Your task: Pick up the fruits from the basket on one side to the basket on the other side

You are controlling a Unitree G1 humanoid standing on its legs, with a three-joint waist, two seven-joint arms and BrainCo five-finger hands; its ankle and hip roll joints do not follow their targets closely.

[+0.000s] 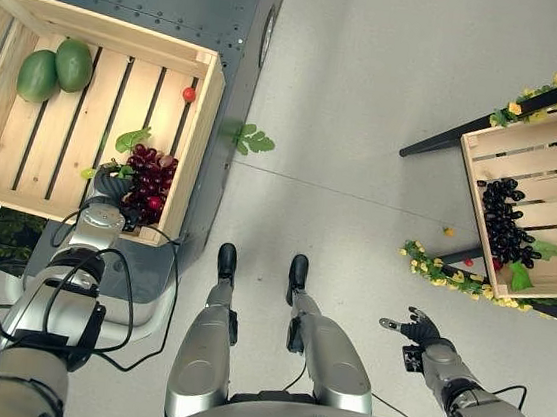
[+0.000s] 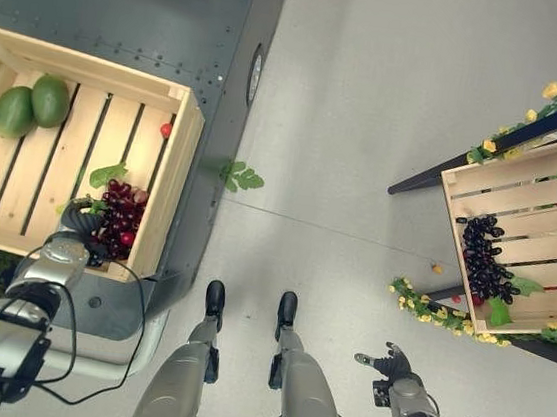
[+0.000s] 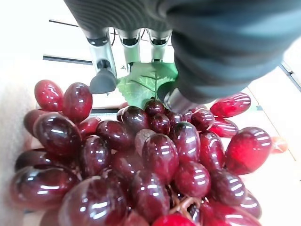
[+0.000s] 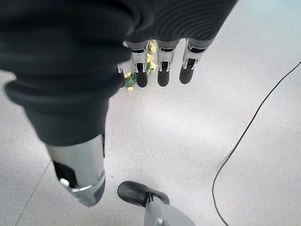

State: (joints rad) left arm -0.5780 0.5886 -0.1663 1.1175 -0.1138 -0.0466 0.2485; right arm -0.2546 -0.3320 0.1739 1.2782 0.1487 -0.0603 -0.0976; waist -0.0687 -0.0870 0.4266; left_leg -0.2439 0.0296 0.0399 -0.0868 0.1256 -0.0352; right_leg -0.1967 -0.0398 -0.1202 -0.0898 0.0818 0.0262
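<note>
The left hand (image 1: 112, 188) closes its fingers around the red grapes (image 1: 148, 182) in the left crate (image 1: 98, 22), ready to lift; the right hand (image 1: 414, 330) hangs open, idle.

Glossy, smooth red grapes (image 3: 141, 165), pale slatted wooden crate (image 1: 108, 119), perhaps plastic leaf (image 3: 143, 84), matt speckled floor (image 1: 368, 128)

Readable text: none
Labels or numbers on the crates: none legible
Signs on the floor: none legible
</note>
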